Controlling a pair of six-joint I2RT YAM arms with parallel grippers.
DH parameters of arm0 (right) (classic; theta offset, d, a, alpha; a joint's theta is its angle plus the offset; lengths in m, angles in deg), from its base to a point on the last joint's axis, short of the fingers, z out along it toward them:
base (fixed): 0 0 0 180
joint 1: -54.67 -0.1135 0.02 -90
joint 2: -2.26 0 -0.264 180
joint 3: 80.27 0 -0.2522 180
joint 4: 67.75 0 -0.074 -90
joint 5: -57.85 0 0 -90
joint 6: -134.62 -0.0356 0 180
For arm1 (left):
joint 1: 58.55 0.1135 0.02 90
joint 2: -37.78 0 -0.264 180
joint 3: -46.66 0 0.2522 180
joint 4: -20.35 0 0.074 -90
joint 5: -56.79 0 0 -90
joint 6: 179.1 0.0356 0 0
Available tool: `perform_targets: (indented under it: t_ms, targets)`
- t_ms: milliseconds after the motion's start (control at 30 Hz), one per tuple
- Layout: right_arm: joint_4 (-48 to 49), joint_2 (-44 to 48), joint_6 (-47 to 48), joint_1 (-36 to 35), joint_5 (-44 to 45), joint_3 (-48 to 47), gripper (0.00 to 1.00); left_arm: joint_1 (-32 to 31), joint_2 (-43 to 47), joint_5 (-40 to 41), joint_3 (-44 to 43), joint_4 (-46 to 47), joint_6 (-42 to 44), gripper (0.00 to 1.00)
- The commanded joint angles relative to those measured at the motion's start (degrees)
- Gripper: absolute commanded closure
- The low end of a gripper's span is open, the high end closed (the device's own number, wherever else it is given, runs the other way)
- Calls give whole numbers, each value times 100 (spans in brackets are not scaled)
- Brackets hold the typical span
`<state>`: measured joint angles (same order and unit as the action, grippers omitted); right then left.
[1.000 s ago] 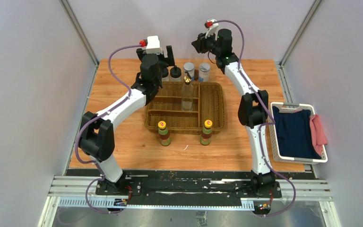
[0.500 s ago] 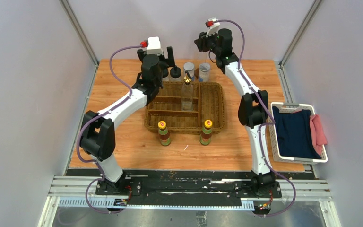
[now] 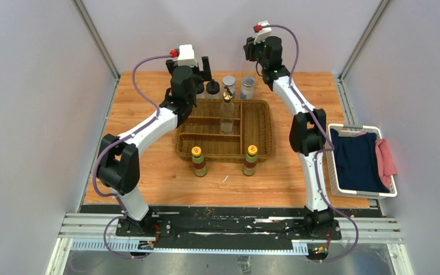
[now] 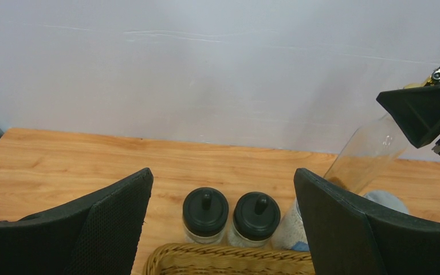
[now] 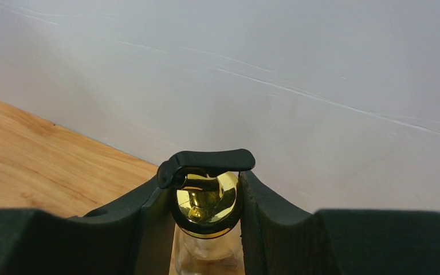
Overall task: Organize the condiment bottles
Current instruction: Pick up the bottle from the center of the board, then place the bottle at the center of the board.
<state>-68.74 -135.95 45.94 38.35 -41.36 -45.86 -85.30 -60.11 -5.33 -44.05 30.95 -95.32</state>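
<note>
**Right gripper (image 5: 205, 192) has carried its bottle (image 4: 366, 153) rightward**

Its jaws sit part-closed on the gold top (image 5: 206, 211); I see the clear bottle tilting at 1 o'clock from the basket (image 3: 266, 129). My left gripper (image 4: 223, 195) gapes empty above two black-capped jars (image 4: 205, 209) at the basket's 12 o'clock. Yellow-capped pair (image 3: 197, 161) stand at 6 o'clock.

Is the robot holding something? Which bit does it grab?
Right gripper pinches the tall clear bottle by its gold top. Left gripper is open, holding nothing.
</note>
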Motion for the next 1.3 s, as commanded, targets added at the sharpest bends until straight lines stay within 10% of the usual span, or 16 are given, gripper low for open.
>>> perform_targets:
  t_ms: [0, 1267]
  targets:
    - [586, 613, 141, 149, 517, 221, 100, 29, 16, -37, 108, 148, -20, 0]
    - [1552, 3156, 47, 353, 1474, 3367, 100, 29, 715, -297, 751, 106, -145, 0]
